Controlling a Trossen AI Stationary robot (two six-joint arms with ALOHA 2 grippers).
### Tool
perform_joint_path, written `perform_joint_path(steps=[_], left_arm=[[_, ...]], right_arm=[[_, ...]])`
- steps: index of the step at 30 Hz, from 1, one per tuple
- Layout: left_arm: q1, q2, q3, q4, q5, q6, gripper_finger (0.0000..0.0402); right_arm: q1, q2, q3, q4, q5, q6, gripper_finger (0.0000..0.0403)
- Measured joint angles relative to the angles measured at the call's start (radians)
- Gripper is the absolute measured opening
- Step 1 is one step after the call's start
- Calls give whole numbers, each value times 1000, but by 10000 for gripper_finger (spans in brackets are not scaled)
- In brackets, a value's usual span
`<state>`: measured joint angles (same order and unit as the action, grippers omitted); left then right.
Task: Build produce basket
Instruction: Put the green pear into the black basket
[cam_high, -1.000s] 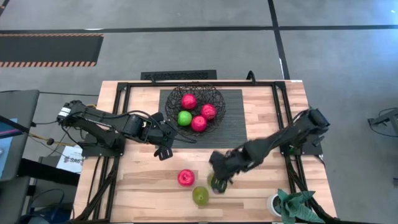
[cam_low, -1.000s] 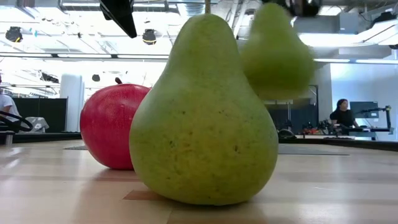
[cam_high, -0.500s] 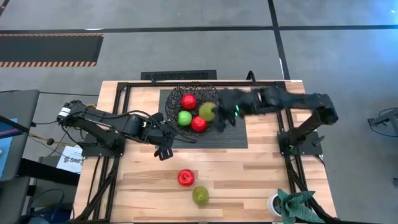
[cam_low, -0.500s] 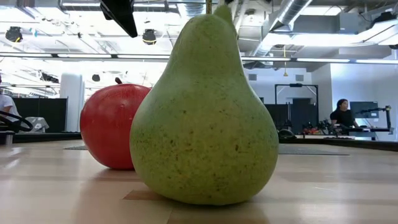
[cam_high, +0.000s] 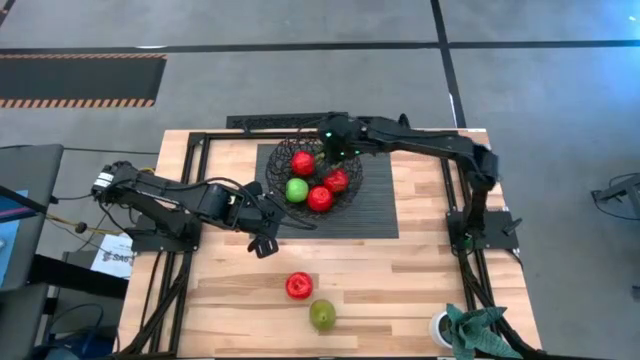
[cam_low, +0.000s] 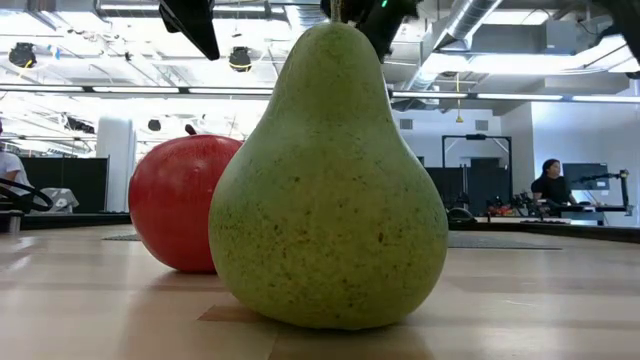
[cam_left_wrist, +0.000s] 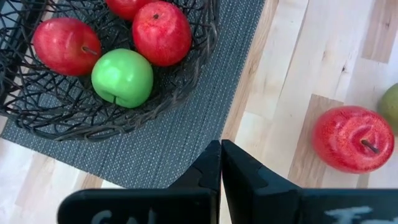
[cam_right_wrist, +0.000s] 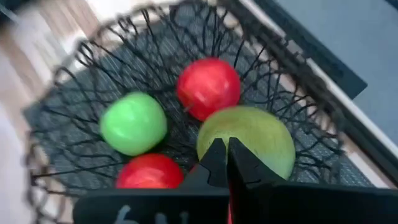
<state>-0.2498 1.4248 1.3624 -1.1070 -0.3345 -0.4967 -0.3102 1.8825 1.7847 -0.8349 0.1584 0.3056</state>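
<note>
Hovering over the basket (cam_high: 312, 168), the right gripper (cam_right_wrist: 225, 163) pinches a yellow-green pear (cam_right_wrist: 247, 139) by its stem; the left gripper (cam_left_wrist: 221, 163), fingers pressed together, waits beside it.

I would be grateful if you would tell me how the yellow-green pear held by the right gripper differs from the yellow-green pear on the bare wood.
The yellow-green pear in the right gripper hangs over the black wire basket; the yellow-green pear on the wood stands upright on the wooden table. The held pear is gripped by shut fingers; the standing pear is untouched, beside a red apple. Both share a dull yellow-green skin.
</note>
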Motion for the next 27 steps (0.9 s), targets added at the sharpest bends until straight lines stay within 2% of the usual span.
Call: perform_joint_path(steps=[10, 19, 27], left_arm=[[0, 0, 0, 2, 17, -5, 0], [0, 0, 0, 1, 25, -6, 0], [0, 0, 0, 0, 31, -5, 0]], right_arm=[[-14, 131, 0, 4, -12, -24, 0], [-11, 129, 0, -3, -33, -27, 14], [-4, 115, 2, -25, -32, -46, 55]])
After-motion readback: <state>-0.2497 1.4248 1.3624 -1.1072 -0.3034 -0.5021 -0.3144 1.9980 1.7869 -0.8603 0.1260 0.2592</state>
